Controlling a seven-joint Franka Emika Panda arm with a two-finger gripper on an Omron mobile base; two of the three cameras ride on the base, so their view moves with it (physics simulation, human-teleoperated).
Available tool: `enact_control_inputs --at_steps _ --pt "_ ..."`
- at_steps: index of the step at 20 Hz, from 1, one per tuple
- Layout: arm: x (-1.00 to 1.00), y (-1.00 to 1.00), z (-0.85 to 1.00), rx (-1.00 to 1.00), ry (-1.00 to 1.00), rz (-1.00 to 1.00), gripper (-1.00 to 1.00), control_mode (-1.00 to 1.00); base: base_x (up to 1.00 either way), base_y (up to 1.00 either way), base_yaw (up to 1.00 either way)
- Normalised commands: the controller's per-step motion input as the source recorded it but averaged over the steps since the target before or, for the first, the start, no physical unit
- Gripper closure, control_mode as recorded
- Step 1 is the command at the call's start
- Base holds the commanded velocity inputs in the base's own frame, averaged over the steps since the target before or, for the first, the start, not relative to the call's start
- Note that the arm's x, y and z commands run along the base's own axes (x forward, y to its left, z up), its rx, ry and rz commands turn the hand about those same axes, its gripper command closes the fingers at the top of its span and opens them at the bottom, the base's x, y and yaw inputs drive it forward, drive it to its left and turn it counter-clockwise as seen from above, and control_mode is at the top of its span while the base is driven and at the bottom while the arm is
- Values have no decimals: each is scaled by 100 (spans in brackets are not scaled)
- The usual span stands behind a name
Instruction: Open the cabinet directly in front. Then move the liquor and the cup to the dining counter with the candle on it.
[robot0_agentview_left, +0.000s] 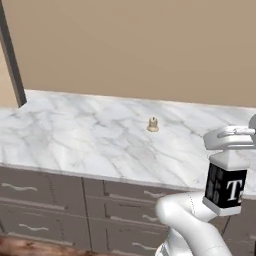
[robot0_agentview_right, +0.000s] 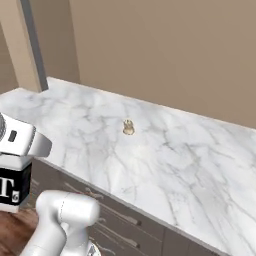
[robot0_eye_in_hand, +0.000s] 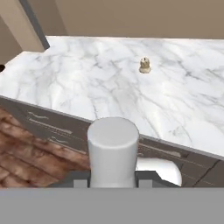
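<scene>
My gripper (robot0_agentview_left: 229, 156) is shut on the neck of the liquor (robot0_agentview_left: 225, 188), a bottle with a black label bearing a white T, held upright in front of the dining counter's drawer fronts. From the right, the liquor (robot0_agentview_right: 12, 187) hangs under the gripper (robot0_agentview_right: 15, 159) at the counter's near left end. Along the hand, the liquor's pale cap (robot0_eye_in_hand: 113, 146) sits between the fingertips of the gripper (robot0_eye_in_hand: 113, 176). The dining counter (robot0_agentview_left: 75, 135) (robot0_agentview_right: 190, 165) (robot0_eye_in_hand: 87, 83) has a white marble top. A small candle (robot0_agentview_left: 153, 125) (robot0_agentview_right: 128, 128) (robot0_eye_in_hand: 145, 65) stands on it. The cup and the cabinet are out of view.
Grey drawer fronts (robot0_agentview_left: 60, 200) (robot0_eye_in_hand: 48, 124) with silver pulls run below the marble edge. A beige wall (robot0_agentview_left: 150, 45) rises behind the counter, with a dark post (robot0_agentview_left: 12, 55) (robot0_agentview_right: 32, 45) at its left end. Wooden floor (robot0_eye_in_hand: 26, 153) lies in front.
</scene>
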Motion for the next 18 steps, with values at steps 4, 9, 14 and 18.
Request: enact_control_inputs --at_steps 4,9,14,18 --pt "0 0 0 0 0 0 100 100 84 53 -36" --pt "0 0 0 0 0 0 100 100 81 50 -36" --pt "0 0 0 0 0 0 100 100 80 42 -33" --pt "0 0 0 0 0 0 100 100 81 39 -31"
